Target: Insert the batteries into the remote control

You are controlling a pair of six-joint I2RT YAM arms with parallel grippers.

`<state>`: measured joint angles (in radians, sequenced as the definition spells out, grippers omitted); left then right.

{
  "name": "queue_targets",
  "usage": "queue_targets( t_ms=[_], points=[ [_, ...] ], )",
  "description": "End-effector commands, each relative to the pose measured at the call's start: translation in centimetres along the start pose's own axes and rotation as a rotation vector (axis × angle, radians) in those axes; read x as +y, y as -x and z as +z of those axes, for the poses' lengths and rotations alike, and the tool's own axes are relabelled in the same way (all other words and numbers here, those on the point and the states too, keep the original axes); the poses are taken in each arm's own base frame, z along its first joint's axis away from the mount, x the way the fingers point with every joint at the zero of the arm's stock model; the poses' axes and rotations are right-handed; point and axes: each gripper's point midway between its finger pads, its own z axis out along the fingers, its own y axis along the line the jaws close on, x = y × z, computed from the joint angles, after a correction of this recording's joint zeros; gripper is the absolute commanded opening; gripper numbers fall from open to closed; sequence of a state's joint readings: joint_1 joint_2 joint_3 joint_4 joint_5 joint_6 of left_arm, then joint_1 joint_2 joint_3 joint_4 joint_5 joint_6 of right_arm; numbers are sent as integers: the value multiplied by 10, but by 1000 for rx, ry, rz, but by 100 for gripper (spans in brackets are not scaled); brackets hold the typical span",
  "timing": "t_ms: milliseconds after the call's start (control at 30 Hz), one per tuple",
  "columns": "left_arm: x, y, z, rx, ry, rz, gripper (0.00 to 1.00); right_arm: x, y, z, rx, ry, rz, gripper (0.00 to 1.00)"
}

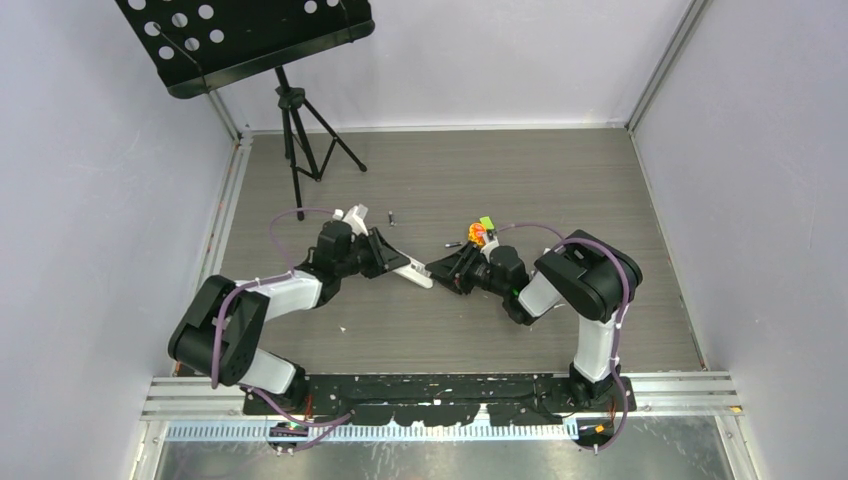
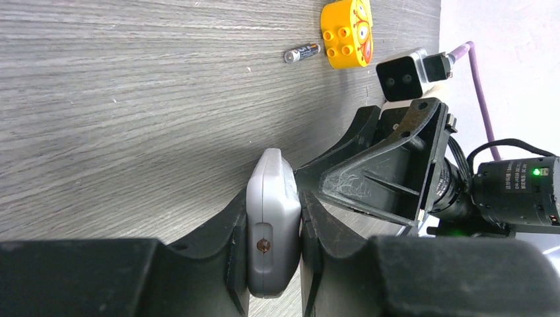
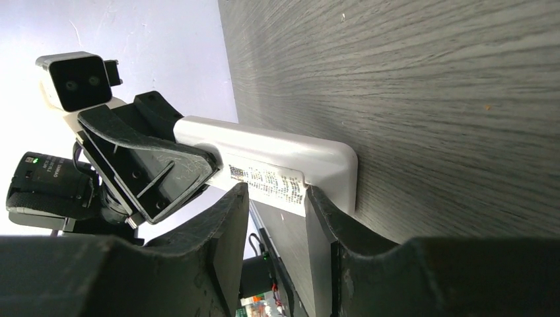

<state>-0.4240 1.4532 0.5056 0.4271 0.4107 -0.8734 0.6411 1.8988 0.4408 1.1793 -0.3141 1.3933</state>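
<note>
The left jaws clench the white remote [image 2: 271, 231] by its broad faces and hold it roughly flat, its far end toward the right arm [image 1: 560, 285]. The right jaws flank the remote's labelled end; whether they press it I cannot tell. One battery [image 2: 302, 53] lies on the bench [image 2: 132, 99] just beside the yellow toy [image 2: 347, 33], apart from the remote. A second battery [image 1: 391, 215] lies on the bench beyond the left arm [image 1: 290, 290]. A green block [image 1: 486, 224] sits against the toy.
</note>
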Motion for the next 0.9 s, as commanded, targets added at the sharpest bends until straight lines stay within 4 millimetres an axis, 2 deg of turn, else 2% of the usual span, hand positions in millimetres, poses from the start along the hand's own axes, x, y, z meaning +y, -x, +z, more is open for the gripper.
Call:
queue_targets(
  t_ms=[0, 267, 600, 667, 867],
  points=[
    [16, -59, -3, 213, 96, 17, 0, 66, -26, -1, 108, 242, -93, 41],
    [40, -46, -20, 203, 307, 131, 0, 73, -11, -9, 56, 215, -141, 41],
    [40, -40, -24, 195, 358, 183, 0, 73, -2, -17, 27, 199, -139, 40],
    [40, -38, -24, 191, 365, 184, 0, 67, 0, -17, 19, 173, -134, 40],
    [33, -21, -28, 160, 390, 241, 0, 24, 15, -22, -41, -26, -140, 36]
  ],
)
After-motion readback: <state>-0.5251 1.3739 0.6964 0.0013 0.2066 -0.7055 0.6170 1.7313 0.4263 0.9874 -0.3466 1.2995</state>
